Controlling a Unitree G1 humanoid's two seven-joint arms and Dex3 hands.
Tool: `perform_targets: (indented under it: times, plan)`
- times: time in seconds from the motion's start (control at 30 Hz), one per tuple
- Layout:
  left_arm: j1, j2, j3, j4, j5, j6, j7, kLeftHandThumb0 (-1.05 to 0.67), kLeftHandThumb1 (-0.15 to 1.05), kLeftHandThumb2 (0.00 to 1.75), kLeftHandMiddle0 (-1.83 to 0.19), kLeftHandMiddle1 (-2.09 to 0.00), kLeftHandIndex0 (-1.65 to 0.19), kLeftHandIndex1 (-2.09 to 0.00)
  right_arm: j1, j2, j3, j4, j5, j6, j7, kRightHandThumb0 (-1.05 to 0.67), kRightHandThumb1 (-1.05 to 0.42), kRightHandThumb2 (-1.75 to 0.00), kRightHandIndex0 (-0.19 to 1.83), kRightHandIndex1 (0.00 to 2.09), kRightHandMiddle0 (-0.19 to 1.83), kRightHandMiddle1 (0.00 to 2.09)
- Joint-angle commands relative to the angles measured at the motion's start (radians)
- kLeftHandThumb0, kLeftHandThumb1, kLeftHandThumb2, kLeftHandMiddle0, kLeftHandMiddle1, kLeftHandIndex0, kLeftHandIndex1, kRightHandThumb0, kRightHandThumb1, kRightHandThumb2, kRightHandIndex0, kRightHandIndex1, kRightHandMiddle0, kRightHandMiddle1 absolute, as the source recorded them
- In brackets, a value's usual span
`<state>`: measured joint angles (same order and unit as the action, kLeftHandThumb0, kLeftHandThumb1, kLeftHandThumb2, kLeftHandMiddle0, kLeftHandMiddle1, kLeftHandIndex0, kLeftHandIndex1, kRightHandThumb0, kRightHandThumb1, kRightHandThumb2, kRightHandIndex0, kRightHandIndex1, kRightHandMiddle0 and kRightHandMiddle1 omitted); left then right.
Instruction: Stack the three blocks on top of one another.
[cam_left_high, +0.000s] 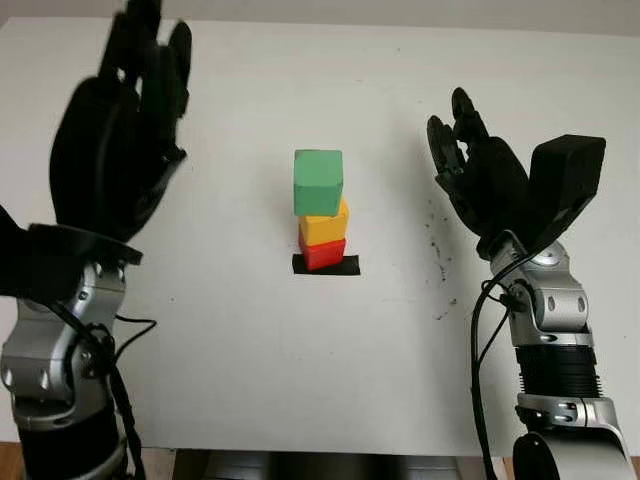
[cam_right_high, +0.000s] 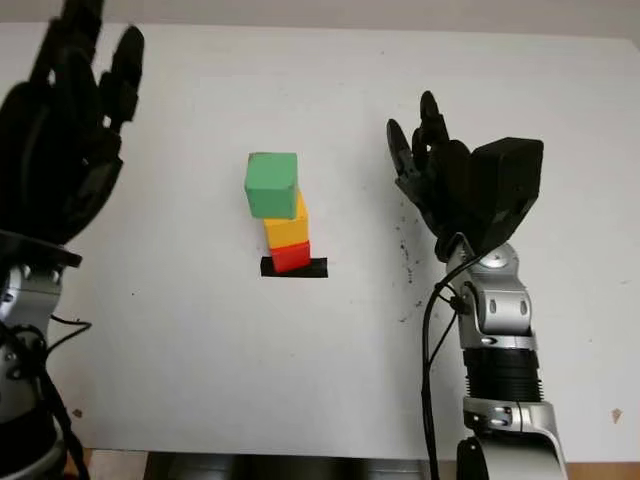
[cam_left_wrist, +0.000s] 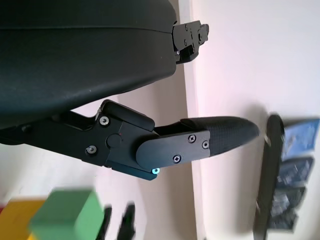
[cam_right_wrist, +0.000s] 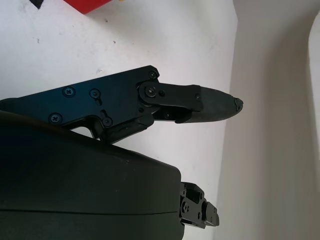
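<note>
Three blocks stand stacked at the table's middle on a black tape mark (cam_left_high: 347, 266): a red block (cam_left_high: 322, 253) at the bottom, a yellow block (cam_left_high: 325, 224) on it, and a green block (cam_left_high: 318, 181) on top, set a little to the left and overhanging. My left hand (cam_left_high: 125, 130) is raised well to the left of the stack, open and holding nothing. Right of the stack my right hand (cam_left_high: 462, 150) is also up, open and apart from the blocks. The green block (cam_left_wrist: 67, 217) also appears in the left wrist view.
The white table (cam_left_high: 250, 340) runs to a front edge near the bottom of the head views. Dark specks (cam_left_high: 438, 250) mark the surface just left of my right arm. A wall rises behind the table's far edge.
</note>
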<state>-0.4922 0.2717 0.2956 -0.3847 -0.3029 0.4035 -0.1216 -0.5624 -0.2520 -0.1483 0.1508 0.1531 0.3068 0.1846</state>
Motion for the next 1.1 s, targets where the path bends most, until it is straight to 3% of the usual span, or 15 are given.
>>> perform_targets:
  times: [0.0, 0.1, 0.33, 0.47, 0.7, 1.07]
  plan:
    - [-0.013, 0.014, -0.003, 0.071, 0.021, -0.007, 0.009, -0.84, 1.05, 0.63, 0.16, -0.05, 0.16, -0.04, -0.017, -0.009, 0.001, -0.019, -0.008, -0.026, -0.001, -0.69, -1.05, -0.48, -0.19, 0.0, -0.19, 0.0]
    - [-0.026, 0.029, -0.04, 0.199, 0.078, -0.055, -0.004, -0.82, 1.05, 0.66, 0.18, -0.02, 0.18, -0.03, -0.017, -0.003, 0.007, -0.034, -0.015, -0.049, -0.007, -0.69, -1.05, -0.51, -0.19, 0.0, -0.19, 0.0]
    - [-0.071, 0.027, -0.114, 0.561, 0.167, -0.277, -0.062, -0.78, 1.05, 0.63, 0.19, 0.0, 0.18, -0.01, 0.012, 0.014, 0.025, -0.056, -0.036, -0.116, -0.016, -0.72, -1.05, -0.58, -0.19, 0.0, -0.19, 0.0]
    - [-0.087, 0.005, -0.154, 0.698, 0.198, -0.336, -0.073, -0.82, 1.05, 0.61, 0.19, -0.01, 0.19, -0.01, 0.03, 0.037, 0.027, -0.047, -0.036, -0.129, -0.034, -0.74, -1.05, -0.6, -0.19, 0.0, -0.19, 0.0]
    - [-0.052, -0.033, -0.188, 0.719, 0.201, -0.332, -0.089, -0.77, 1.05, 0.69, 0.19, 0.0, 0.19, 0.0, 0.056, 0.054, 0.019, -0.017, -0.031, -0.12, -0.049, -0.74, -1.05, -0.63, -0.19, 0.0, -0.19, 0.0]
    - [0.013, -0.081, -0.173, 0.651, 0.145, -0.36, -0.102, -0.77, 1.05, 0.68, 0.19, 0.0, 0.19, 0.0, 0.067, 0.076, 0.007, 0.046, 0.01, -0.107, -0.047, -0.73, -1.05, -0.67, -0.19, 0.0, -0.19, 0.0]
